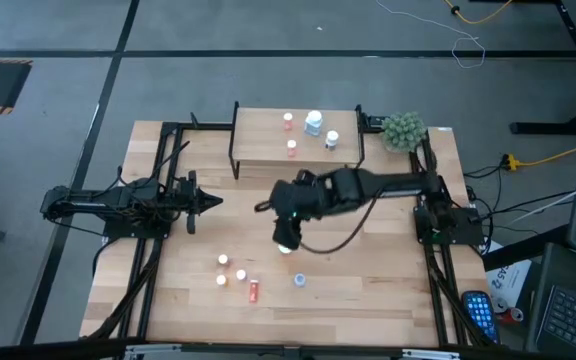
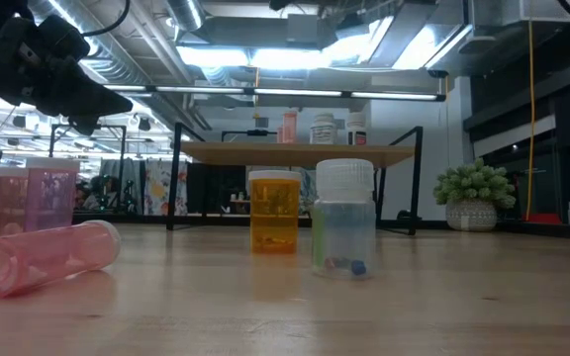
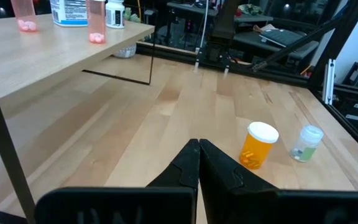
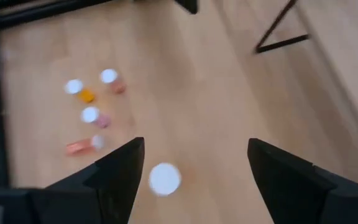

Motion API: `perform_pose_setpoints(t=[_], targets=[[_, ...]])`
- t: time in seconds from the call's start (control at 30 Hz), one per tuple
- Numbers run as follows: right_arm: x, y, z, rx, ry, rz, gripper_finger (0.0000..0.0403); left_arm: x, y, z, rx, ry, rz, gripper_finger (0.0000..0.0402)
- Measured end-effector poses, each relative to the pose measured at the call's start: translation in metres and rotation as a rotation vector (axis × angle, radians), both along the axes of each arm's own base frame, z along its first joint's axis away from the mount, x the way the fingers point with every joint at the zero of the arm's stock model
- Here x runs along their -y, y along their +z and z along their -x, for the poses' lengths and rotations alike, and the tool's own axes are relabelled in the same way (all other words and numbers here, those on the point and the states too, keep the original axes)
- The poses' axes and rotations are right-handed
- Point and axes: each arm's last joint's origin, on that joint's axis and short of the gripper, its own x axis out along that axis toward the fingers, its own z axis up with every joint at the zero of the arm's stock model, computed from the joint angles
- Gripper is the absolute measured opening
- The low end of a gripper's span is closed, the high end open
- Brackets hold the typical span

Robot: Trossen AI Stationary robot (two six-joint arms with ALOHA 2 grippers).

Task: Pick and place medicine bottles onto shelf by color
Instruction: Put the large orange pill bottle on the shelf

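right fingers spread above a white-capped bottle

the right gripper [image 4: 194, 171] hangs over the middle of the bench [image 1: 368, 290], pointing down, its fingers [image 4: 120, 171] released and set wide apart, grasping nothing. in the right wrist view a white-capped bottle [image 4: 165, 178] stands on the bench below, seen cap-on; it lies between the two fingers but nearer one of them, with bare wood between it and the other. no finger touches it. in the high view the same bottle [image 1: 285, 246] shows just at the gripper's tip.

toward the front of the bench, well apart from those fingers, lie more medicine bottles: two upright ones with white caps [image 1: 224, 260], an orange one [image 2: 274, 212], a pink one lying on its side [image 1: 254, 291], and a clear bottle with blue and red bits at its bottom [image 2: 344, 220] standing a little to the right of them.

the shelf [image 1: 258, 140] stands at the back of the bench. on its top are two pink bottles [image 1: 288, 120], a larger white-blue bottle [image 1: 314, 123] and a small white one [image 1: 332, 140].

the left gripper [image 3: 197, 163] waits over the left side of the bench, its fingers clenched together on nothing.
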Motion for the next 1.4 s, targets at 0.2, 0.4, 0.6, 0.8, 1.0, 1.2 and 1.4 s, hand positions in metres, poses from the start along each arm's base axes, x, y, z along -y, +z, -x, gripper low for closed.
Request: perform_pose_setpoints(t=[0.2,0.4,0.6,0.8,1.0,1.2,1.4], targets=[[-0.025,-0.024,-0.012,-0.009,-0.089,0.046,0.0288,0.000,0.000,0.000,0.001,0.000,0.000,0.0000],[-0.027,-0.031,-0.015,-0.046,-0.099,-0.065,0.0288,0.000,0.001,0.000,0.010,0.000,0.000,0.0000],[-0.028,-0.033,-0.012,-0.074,-0.110,-0.076,0.0288,0.000,0.001,0.000,0.010,0.000,0.000,0.0000],[-0.024,-0.039,-0.016,-0.128,-0.022,-0.121,0.0288,0.000,0.002,0.000,0.018,0.000,0.000,0.0000],[-0.023,-0.044,-0.019,-0.145,-0.025,-0.142,0.0288,0.000,0.002,0.000,0.017,0.000,0.000,0.0000],[-0.023,-0.061,-0.026,-0.183,-0.105,-0.112,0.0288,0.000,0.001,0.000,0.015,0.000,0.000,0.0000],[-0.027,-0.071,-0.031,-0.197,-0.151,-0.131,0.0287,0.000,0.001,0.000,0.010,-0.005,0.000,0.0000]])
